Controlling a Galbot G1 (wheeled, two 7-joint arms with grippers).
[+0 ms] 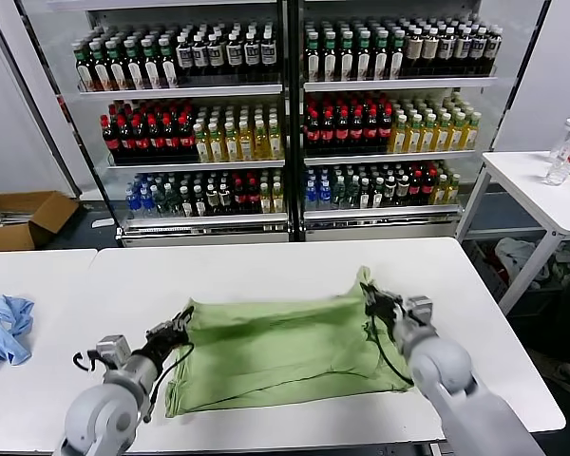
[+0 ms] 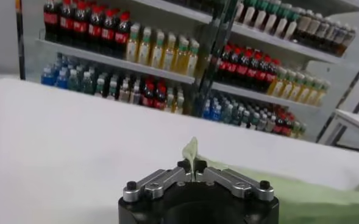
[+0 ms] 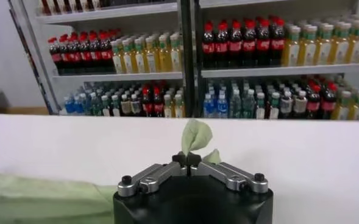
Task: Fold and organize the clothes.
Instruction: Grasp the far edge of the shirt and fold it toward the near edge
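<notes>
The light green shirt (image 1: 280,351) lies spread on the white table (image 1: 266,271), folded into a rough rectangle. My left gripper (image 1: 180,325) is shut on the shirt's far left corner; a tuft of green cloth (image 2: 191,149) sticks up between its fingertips in the left wrist view. My right gripper (image 1: 372,302) is shut on the shirt's far right corner, where a green tuft (image 3: 194,135) stands up from its jaws in the right wrist view. Both corners are held a little above the table. The collar, buttons and printed graphic are hidden.
A light blue cloth (image 1: 4,328) lies at the left edge of the neighbouring table. Drink coolers full of bottles (image 1: 285,114) stand behind the table. A cardboard box (image 1: 24,218) sits on the floor at far left, a side table with bottles (image 1: 551,190) at far right.
</notes>
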